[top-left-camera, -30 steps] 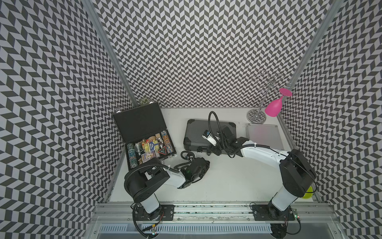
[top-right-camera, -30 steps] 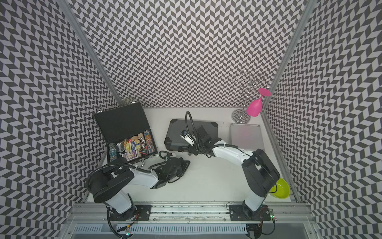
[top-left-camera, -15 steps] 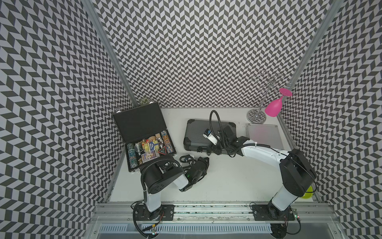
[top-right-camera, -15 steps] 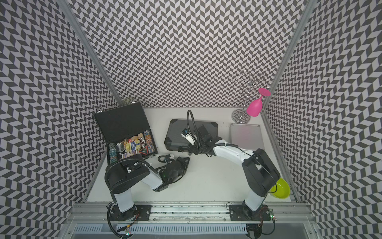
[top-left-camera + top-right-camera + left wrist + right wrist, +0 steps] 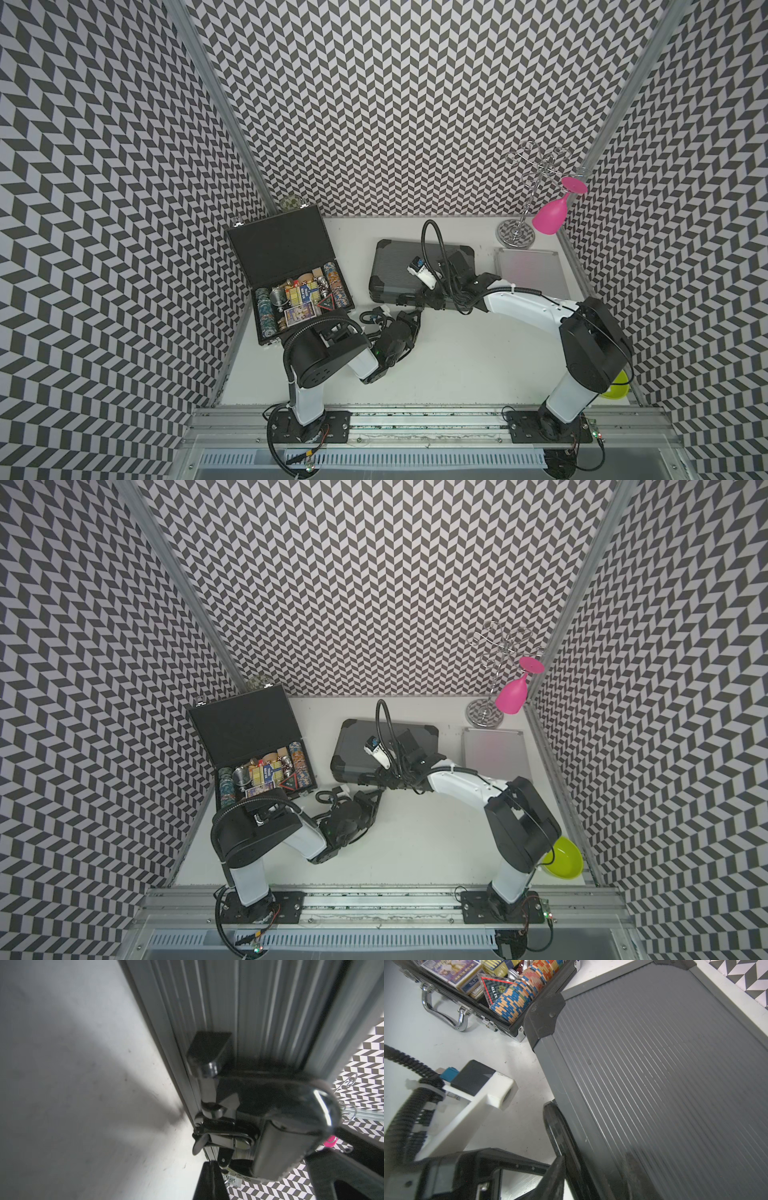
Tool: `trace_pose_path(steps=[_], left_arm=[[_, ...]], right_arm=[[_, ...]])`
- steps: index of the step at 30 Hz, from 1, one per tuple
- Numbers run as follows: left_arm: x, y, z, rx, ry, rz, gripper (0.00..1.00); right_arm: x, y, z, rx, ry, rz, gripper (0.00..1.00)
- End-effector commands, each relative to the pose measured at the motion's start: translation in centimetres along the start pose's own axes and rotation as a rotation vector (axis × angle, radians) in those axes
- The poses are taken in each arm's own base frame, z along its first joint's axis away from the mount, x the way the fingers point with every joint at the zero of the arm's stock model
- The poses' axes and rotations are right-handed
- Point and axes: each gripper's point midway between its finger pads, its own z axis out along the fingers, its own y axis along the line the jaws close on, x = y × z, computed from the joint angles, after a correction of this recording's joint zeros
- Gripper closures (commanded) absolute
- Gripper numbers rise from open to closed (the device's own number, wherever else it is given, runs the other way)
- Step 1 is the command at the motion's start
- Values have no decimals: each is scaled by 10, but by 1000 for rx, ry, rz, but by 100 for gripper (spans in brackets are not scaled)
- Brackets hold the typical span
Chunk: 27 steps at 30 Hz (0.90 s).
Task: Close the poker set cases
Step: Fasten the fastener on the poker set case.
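Centrally on the counter [image 5: 478, 353], the ribbed dark grey case [image 5: 390, 270] lies closed, long axis crosswise, handle edge facing front. Left jaws are shut near that edge; whether the right jaws grip it, I cannot tell.

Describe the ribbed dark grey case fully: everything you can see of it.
The ribbed dark grey case lies flat and closed on the white table, between the open black case and the silver case. Its lid looks like ridged metal or plastic, framed by smooth grey edging with black corner caps. A black handle sits on its front edge, where the right gripper straddles the edge, jaws parted; contact is unclear.
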Motion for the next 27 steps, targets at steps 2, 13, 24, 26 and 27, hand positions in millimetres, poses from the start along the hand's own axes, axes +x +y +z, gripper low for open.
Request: trace_pose_path(steps=[2,13,24,26,27], left_arm=[[-2,-11,8,41,-4,-14,100],[1,-1,19,4,8,-12,100],[-8,31,18,-152,-35,1,100],[-11,31,17,-166,-50,15,100],[-13,31,16,-176,-55,19,100]], right_arm=[[101,-22,20,88,327,72,55],[102,-22,21,85,329,71,55],[103,-22,21,82,331,72,55],[103,-22,21,82,331,75,55],[103,-22,21,82,330,75,56]])
